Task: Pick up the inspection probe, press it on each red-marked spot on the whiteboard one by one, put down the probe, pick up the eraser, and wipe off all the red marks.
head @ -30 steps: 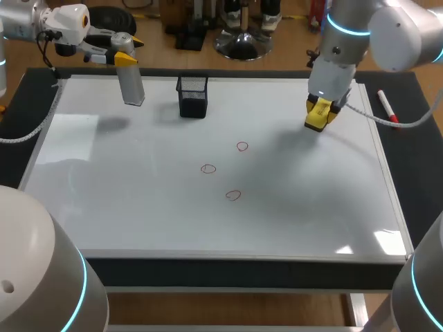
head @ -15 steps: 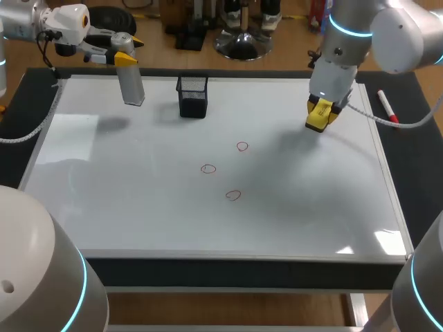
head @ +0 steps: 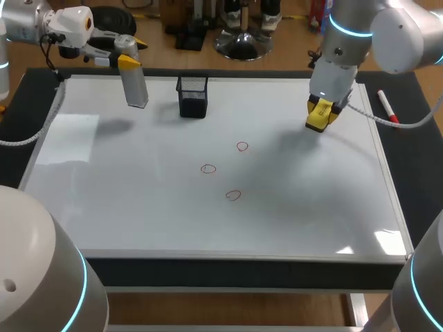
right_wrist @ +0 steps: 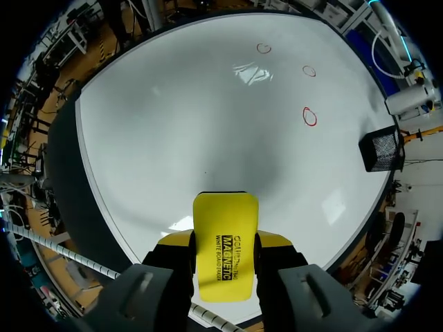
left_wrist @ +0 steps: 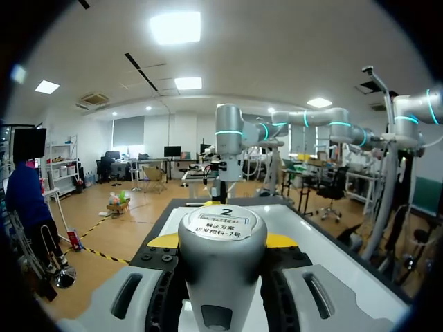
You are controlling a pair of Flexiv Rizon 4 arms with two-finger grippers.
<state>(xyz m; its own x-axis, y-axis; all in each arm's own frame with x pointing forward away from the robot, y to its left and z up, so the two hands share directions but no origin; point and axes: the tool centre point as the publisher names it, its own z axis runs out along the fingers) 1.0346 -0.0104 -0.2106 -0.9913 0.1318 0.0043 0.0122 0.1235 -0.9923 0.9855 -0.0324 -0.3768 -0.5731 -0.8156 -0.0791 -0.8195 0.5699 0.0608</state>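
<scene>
The left gripper (head: pixel 127 54) holds the probe (head: pixel 133 84) over the whiteboard's (head: pixel 138 207) far left corner, the right gripper (right_wrist: pixel 223 243) holds the eraser (head: pixel 318 117) near its right edge, and 3 red marks (head: pixel 208 169) lie near the middle.

The inspection probe (head: pixel 133 79) is a silver-grey cylinder with a rounded cap; it stands near upright, slightly tilted, at the upper left of the frame, clamped near its top by the left gripper (head: pixel 129 54); its shadow falls apart from it on the whiteboard (head: pixel 138 207), which lies flat and white across the middle; just right of centre sit three small unwiped marks, the upper red ring (head: pixel 241 146), the middle red ring (head: pixel 208 169) and the lower red ring (head: pixel 233 196); the eraser (head: pixel 317 120), a yellow block with black print, is pinched in the right gripper (head: pixel 322 107) at the upper right, over the board.
</scene>
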